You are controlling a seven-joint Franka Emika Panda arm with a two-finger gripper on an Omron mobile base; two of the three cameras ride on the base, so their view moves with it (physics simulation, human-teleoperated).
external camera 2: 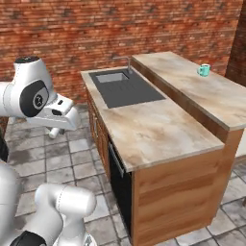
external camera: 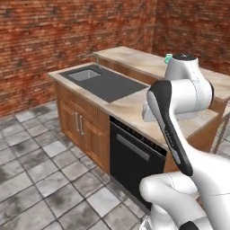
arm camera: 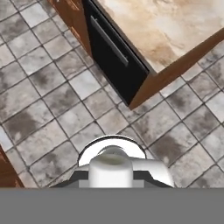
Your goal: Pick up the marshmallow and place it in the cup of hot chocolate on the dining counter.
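Left base view: cup of hot chocolate point(external camera: 168, 58) on the dining counter point(external camera: 134, 59) beyond the sink point(external camera: 85, 74); right base view: we note likewise; hand view: gripper point(arm camera: 110, 178) clenched on the marshmallow point(arm camera: 110, 166), off the sink's counter over floor tiles, which we judge light and squashy, best pinched gently across its sides.

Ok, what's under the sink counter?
Wooden cabinet doors and a black dishwasher sit under the counter. Both are closed, so whatever is inside them is hidden.
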